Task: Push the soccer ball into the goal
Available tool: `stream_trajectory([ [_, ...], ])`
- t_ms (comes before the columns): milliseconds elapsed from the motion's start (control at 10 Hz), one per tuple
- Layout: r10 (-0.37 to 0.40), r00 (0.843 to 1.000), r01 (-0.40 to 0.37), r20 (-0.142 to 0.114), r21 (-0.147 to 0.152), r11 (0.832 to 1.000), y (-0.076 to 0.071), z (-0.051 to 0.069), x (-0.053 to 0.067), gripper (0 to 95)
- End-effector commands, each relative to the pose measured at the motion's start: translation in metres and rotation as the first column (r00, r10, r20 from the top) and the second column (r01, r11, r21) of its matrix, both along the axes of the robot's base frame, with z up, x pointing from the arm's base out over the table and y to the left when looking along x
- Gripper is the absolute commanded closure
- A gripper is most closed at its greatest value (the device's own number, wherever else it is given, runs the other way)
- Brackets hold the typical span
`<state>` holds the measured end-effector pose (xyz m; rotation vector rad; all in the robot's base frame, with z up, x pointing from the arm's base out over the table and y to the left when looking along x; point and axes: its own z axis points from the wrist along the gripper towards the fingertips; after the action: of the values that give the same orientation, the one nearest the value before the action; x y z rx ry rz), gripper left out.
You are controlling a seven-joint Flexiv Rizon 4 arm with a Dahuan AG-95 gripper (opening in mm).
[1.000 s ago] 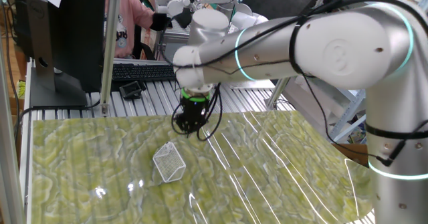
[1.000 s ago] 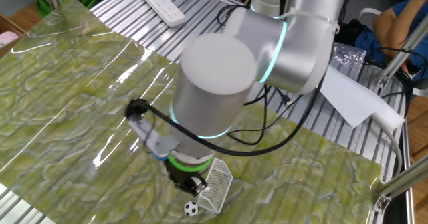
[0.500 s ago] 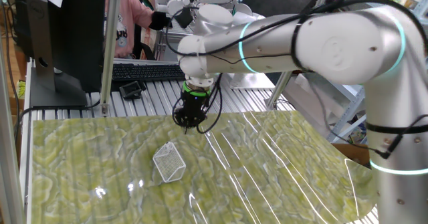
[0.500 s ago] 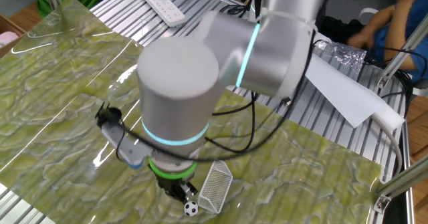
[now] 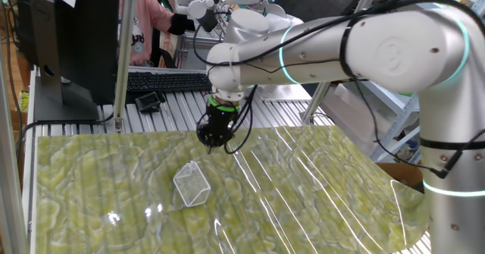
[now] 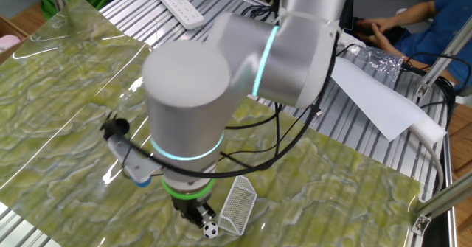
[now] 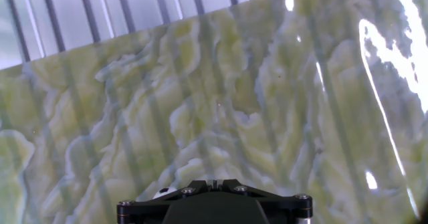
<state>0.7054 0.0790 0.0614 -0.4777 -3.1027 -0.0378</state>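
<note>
The soccer ball (image 6: pixel 211 230), tiny and white with black patches, lies on the green marbled mat (image 6: pixel 66 92) near the front edge. The goal (image 6: pixel 237 203), a small white mesh wedge, stands just to its right, almost touching it. My gripper (image 6: pixel 198 216) is shut with nothing in it, tips a little above the mat, right beside the ball on its left. In the one fixed view the goal (image 5: pixel 192 184) lies nearer the camera than the gripper (image 5: pixel 216 138), and the ball is hidden. The hand view shows the shut fingertips (image 7: pixel 215 182) over bare mat.
A keyboard (image 5: pixel 163 79) and a monitor (image 5: pixel 68 34) stand behind the mat, with an upright metal post (image 5: pixel 121 49) at its back edge. A power strip (image 6: pixel 181 7) and a white sheet (image 6: pixel 383 103) lie on the slatted table. A person sits beyond.
The arm has turned and the gripper has come down closer to the ball's left side. The ball and the goal have stayed in place. The gripper stays shut.
</note>
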Motion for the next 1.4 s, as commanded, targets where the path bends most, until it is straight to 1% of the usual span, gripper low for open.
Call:
stream_trajectory([
  [100,-0.027,1.0,0.027,0.007,0.013,1.0,-0.0007,0.0002,-0.0031,95.0],
  [300,-0.066,0.998,0.066,0.004,0.056,0.996,0.0,-0.0018,-0.0021,95.0],
  [400,-0.047,0.999,0.047,-0.002,0.038,0.998,0.0002,-0.0022,-0.0019,95.0],
  [500,-0.035,0.999,0.035,-0.02,0.022,0.999,0.0002,-0.0022,-0.0019,95.0],
  [700,0.004,0.998,-0.006,-0.057,-0.033,0.999,0.0003,-0.0023,-0.0022,95.0],
  [800,0.008,0.996,-0.01,-0.084,-0.029,1.0,0.0006,-0.0026,-0.0028,95.0],
  [900,0.008,0.996,-0.01,-0.09,-0.03,1.0,0.0007,-0.0028,-0.0027,95.0],
  [1200,0.016,0.996,-0.019,-0.089,-0.03,0.999,0.0007,-0.0031,-0.0024,95.0],
  [1400,0.04,0.995,-0.043,-0.09,-0.029,0.999,0.0009,-0.0035,-0.0022,95.0],
])
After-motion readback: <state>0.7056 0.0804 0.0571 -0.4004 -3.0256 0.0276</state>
